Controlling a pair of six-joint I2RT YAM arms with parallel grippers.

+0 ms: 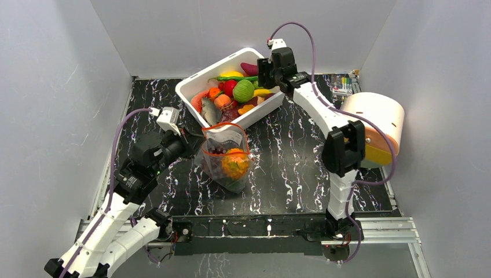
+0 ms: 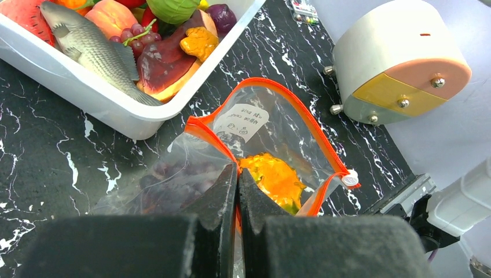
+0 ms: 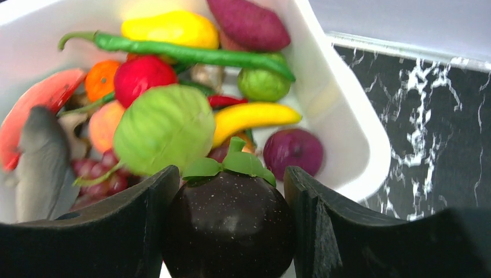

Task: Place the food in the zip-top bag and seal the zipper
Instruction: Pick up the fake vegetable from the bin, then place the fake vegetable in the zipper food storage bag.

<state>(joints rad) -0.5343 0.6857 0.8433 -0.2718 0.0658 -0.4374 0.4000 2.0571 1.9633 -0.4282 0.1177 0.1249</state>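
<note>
The clear zip-top bag (image 1: pixel 226 156) stands on the black table in front of the tub, its mouth open. My left gripper (image 2: pixel 239 171) is shut on the near edge of the mouth, pinching the red-orange zipper (image 2: pixel 315 136) strip. Inside the bag lie a spiky orange fruit (image 2: pixel 275 176) and purple grapes (image 2: pixel 173 179). My right gripper (image 3: pixel 230 174) hangs over the right end of the white tub (image 3: pixel 347 145) and is shut on a dark purple mangosteen (image 3: pixel 228 226) with green leaves. More food fills the tub, among it a green cabbage (image 3: pixel 165 127) and a yellow banana (image 3: pixel 255 114).
The white tub (image 1: pixel 191 87) sits at the back centre with a grey toy fish (image 2: pixel 87 46) inside its near rim. A round white and peach device (image 1: pixel 376 124) stands at the table's right edge. A small box of colourful bits (image 1: pixel 343 86) lies behind it.
</note>
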